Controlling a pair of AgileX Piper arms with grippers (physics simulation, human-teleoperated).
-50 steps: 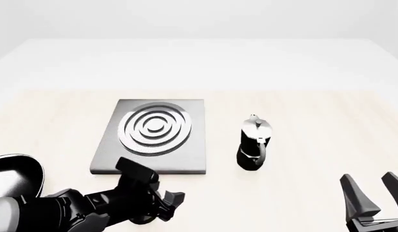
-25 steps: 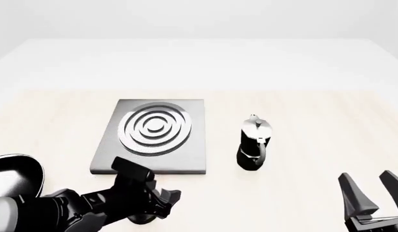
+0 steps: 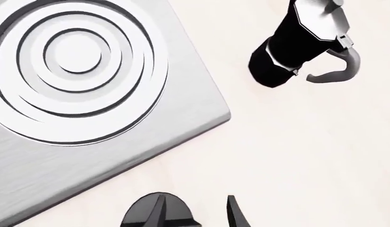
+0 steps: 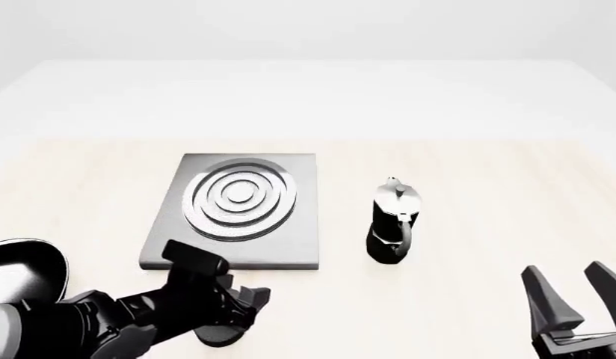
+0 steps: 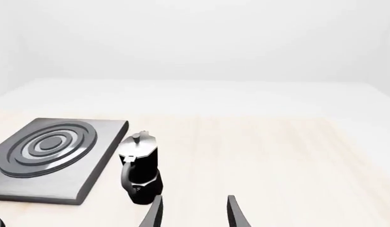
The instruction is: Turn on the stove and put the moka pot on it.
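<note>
The stove (image 4: 233, 209) is a flat grey slab with silvery rings, left of the table's middle; it also fills much of the left wrist view (image 3: 87, 94). Its separate black oval knob (image 4: 220, 338) lies in front of it. My left gripper (image 4: 243, 307) hovers open right over the knob (image 3: 158, 210), one finger overlapping it. The moka pot (image 4: 394, 221) stands upright to the right of the stove, untouched, handle toward me. My right gripper (image 4: 573, 299) is open and empty at the front right, well short of the moka pot (image 5: 139, 168).
A shiny black pan (image 4: 24, 269) sits at the front left beside my left arm. Bare light wood lies between the stove and the moka pot and all around my right gripper. The white far half of the table holds nothing.
My left gripper has drifted a little to the left and farther away, staying over the knob. The right gripper has hardly moved. Stove and moka pot are where they were.
</note>
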